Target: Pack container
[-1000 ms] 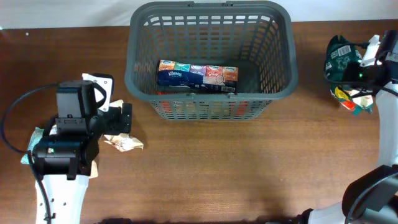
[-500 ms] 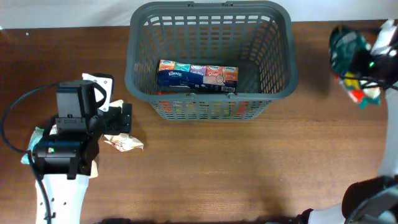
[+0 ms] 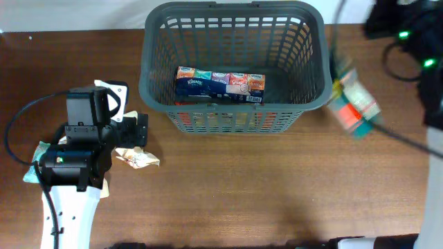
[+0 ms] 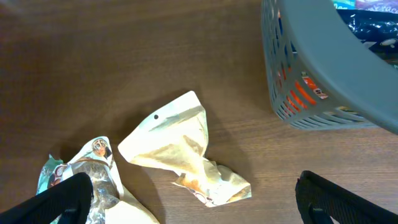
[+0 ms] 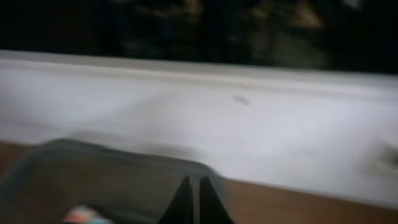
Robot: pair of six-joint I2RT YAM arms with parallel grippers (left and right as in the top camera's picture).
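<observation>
**Obscured and unreadable items**

Right wrist view: whole frame smeared. The right fingers (image 5: 184, 200) show only as two thin dark blades, bottom centre. A grey mass at lower left is unidentifiable.

Overhead: right arm (image 3: 408, 28) is a dark blur cut by the upper right corner. Streaked packet (image 3: 353, 104) right of the container (image 3: 235, 121), print unreadable, what holds it unclear.

Left wrist view: left fingers (image 4: 56, 199) cropped by the bottom edge, one covering part of a printed packet (image 4: 93, 155). Orange item (image 4: 303, 93) seen only through the container's slots.
</observation>
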